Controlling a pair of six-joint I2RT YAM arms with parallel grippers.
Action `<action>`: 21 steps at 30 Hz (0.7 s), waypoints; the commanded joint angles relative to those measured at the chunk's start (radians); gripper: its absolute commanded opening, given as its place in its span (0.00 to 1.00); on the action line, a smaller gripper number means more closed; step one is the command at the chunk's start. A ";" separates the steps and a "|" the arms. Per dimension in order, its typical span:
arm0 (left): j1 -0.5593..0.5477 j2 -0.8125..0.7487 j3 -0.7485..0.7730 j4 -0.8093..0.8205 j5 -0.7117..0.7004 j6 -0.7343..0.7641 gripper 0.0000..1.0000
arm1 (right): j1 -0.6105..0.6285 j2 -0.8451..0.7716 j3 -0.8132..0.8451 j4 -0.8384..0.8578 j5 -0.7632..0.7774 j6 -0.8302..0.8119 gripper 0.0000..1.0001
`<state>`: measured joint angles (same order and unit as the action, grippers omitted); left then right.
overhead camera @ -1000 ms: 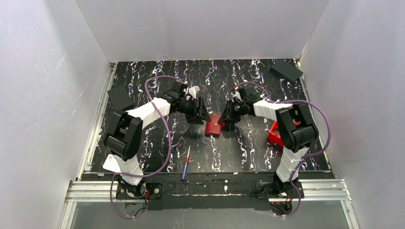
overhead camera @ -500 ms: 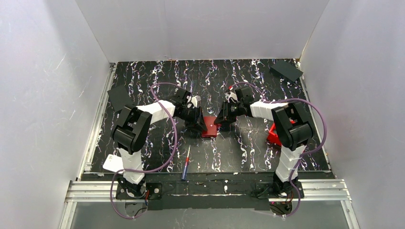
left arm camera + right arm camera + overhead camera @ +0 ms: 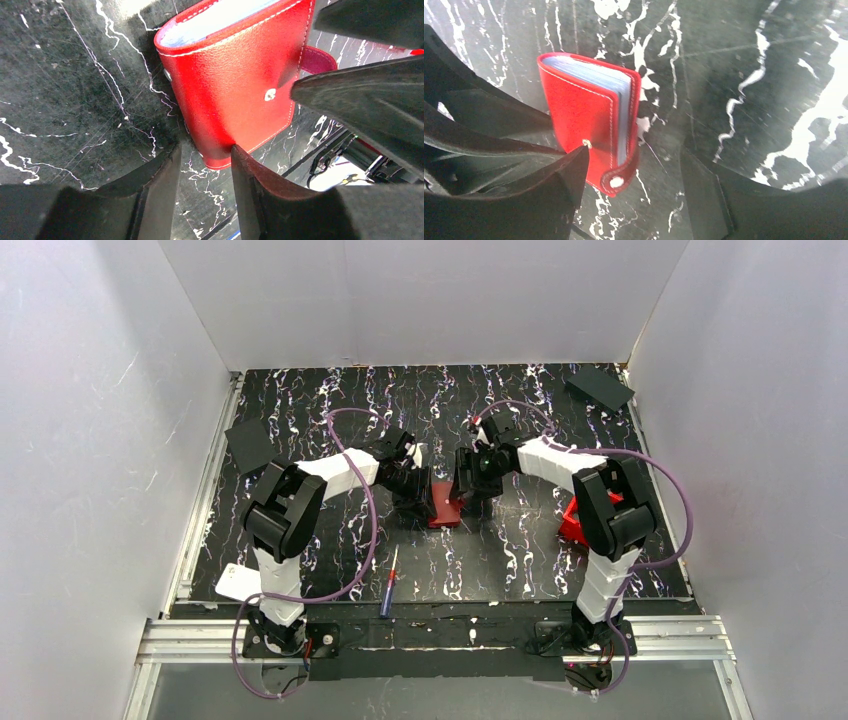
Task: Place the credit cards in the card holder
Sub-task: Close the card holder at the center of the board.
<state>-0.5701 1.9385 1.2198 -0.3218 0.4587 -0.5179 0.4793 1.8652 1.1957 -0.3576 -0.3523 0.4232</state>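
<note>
- the card holder (image 3: 445, 508) sits mid-table (image 3: 520, 550) between my two arms. from the top camera both wrists crowd over it and i see only a red patch.
- in the right wrist view it is folded shut, with the strap unsnapped and sticking out past the open edge. whether it stands on an edge or lies tilted i can't tell.
- pale blue layers (image 3: 591, 75) show at that open edge (cards or pocket sleeves, i can't tell which).
- left gripper (image 3: 205, 155): the fingers are only a little apart and the holder's lower corner sits right at their mouth. it touches one fingertip (image 3: 245, 165), but i cannot tell whether they actually pinch it.
- right gripper (image 3: 634, 160): the jaws are spread wide and hold nothing. the holder's strap end lies between them, close against one finger (image 3: 569, 175) and clear of the other.
- the red bin (image 3: 570, 525) is mostly hidden behind the right arm.
- a pale flat piece (image 3: 232, 582) pokes out by the left arm's base, cut off by the arm.
- two black squares lie apart, one at the left edge (image 3: 250, 445) and one in the far right corner (image 3: 600, 388).
- a thin stick-like tool (image 3: 388, 585) lies near the front edge, too small to identify.
</note>
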 commanded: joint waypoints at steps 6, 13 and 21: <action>-0.015 0.041 -0.011 -0.061 -0.163 0.024 0.42 | -0.001 -0.098 0.100 -0.173 0.130 -0.077 0.70; -0.017 0.042 -0.012 -0.060 -0.156 0.024 0.42 | 0.000 -0.088 0.107 -0.136 0.071 -0.079 0.48; -0.017 0.048 -0.008 -0.059 -0.146 0.024 0.43 | 0.034 -0.071 0.130 -0.161 0.095 -0.099 0.55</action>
<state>-0.5743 1.9381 1.2251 -0.3302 0.4427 -0.5209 0.4931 1.8034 1.2819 -0.4999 -0.2638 0.3424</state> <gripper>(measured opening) 0.421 0.563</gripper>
